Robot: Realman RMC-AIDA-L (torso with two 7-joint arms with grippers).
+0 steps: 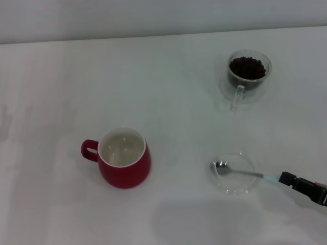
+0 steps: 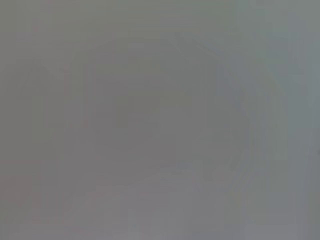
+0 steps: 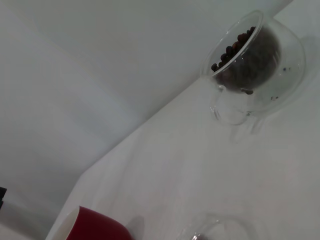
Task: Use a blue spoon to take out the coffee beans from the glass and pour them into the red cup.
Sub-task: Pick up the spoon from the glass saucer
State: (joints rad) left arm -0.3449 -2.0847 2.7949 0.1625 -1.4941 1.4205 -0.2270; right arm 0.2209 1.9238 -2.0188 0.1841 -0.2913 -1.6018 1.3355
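Observation:
The red cup (image 1: 125, 163) stands upright at the left middle of the table with its white inside empty; its rim also shows in the right wrist view (image 3: 92, 225). The glass (image 1: 248, 76) stands at the far right, holding the coffee beans (image 1: 248, 67). In the right wrist view the glass (image 3: 255, 65) and the coffee beans (image 3: 235, 47) show farther off. The blue spoon (image 1: 240, 171) lies across a shallow clear dish (image 1: 234, 191), its bowl inside and its handle pointing right. My right gripper (image 1: 292, 180) is at the end of the handle. My left gripper is out of view.
The white table (image 1: 168, 92) runs back to a pale wall. The left wrist view shows only a plain grey surface. The shallow dish's rim shows at the edge of the right wrist view (image 3: 215, 225).

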